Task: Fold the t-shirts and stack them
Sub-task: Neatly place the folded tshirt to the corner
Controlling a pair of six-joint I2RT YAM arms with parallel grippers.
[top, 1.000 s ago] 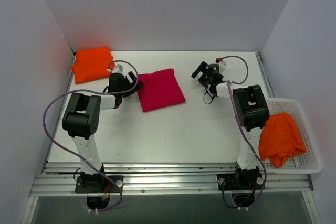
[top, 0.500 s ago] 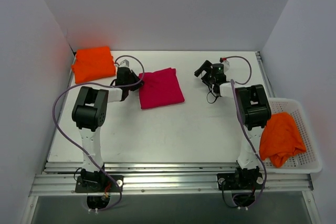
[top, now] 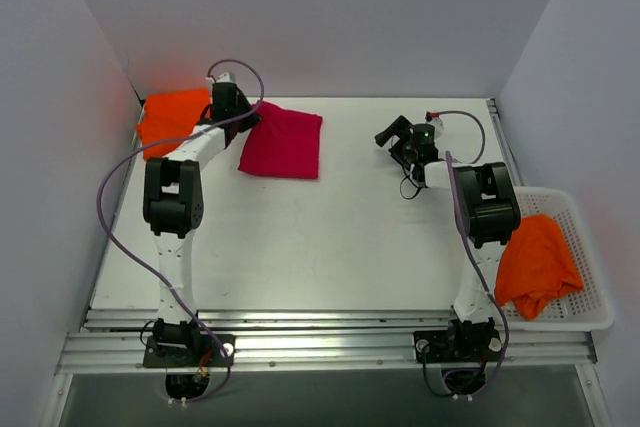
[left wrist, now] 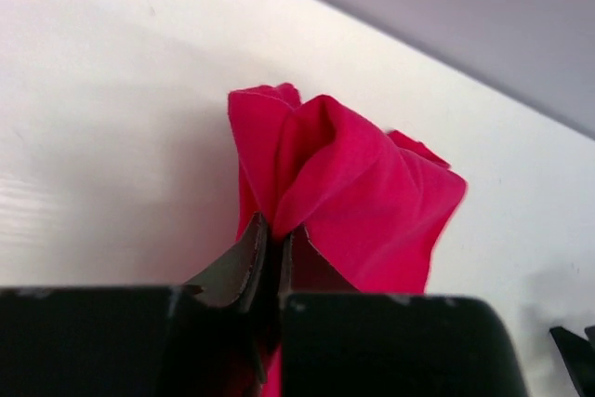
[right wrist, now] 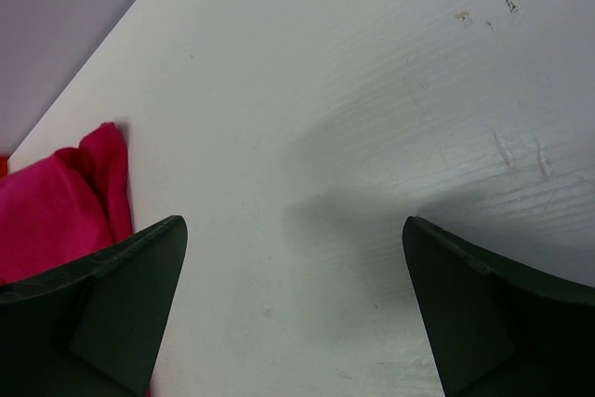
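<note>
Pink t-shirt (left wrist: pixel 363 183) corner pinched in L gripper (left wrist: pixel 272 234), underside hidden.

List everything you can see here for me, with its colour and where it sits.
folded pink t-shirt: one, crimson-pink, far left part of the table.
folded orange t-shirt: one, bright orange, table's far left corner.
crumpled orange t-shirt: one, bright orange, in the basket.
basket: one, white mesh, at the table's right edge.
table: one, white, under the arms.
left arm: one, black and white, reaching far left.
right arm: one, black and white, reaching far right.
left claw: one, black, shut on the pink t-shirt's edge.
right claw: one, black, open, empty.
</note>
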